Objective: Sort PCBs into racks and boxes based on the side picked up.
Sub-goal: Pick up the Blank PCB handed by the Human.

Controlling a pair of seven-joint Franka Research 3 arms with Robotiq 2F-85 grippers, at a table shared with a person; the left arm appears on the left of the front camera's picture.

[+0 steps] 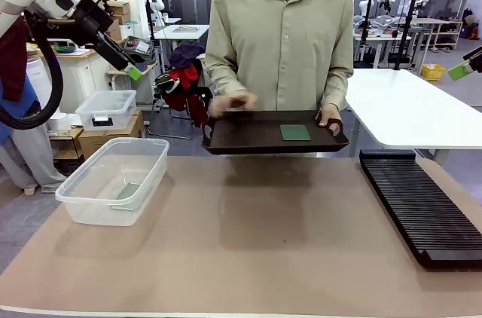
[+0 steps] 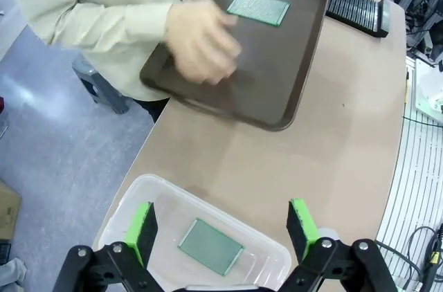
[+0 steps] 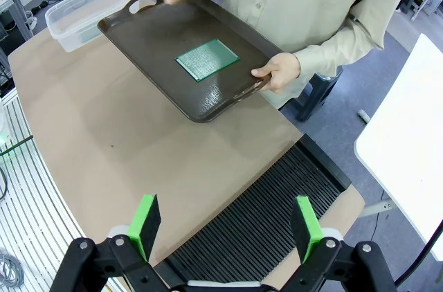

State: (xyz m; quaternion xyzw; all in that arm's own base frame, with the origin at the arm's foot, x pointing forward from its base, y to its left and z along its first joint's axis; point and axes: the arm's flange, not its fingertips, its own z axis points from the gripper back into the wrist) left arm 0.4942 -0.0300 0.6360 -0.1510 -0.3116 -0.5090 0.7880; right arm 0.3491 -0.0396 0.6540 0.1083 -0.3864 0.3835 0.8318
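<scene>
At the left, our left gripper (image 2: 221, 210) hung released above the clear tub (image 1: 94, 212), with one green PCB (image 2: 210, 245) flat inside. At the counter's (image 1: 263, 243) far edge a person (image 1: 282, 39) held a brown tray (image 1: 248, 137) carrying the second PCB (image 1: 294, 132). At the right, our right gripper (image 3: 225, 212) hung released over the black slotted rack (image 1: 422, 205).

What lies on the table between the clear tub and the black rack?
Nothing: in the front view the tabletop between the tub and the rack is bare; the person holds the tray at its far edge.
</scene>
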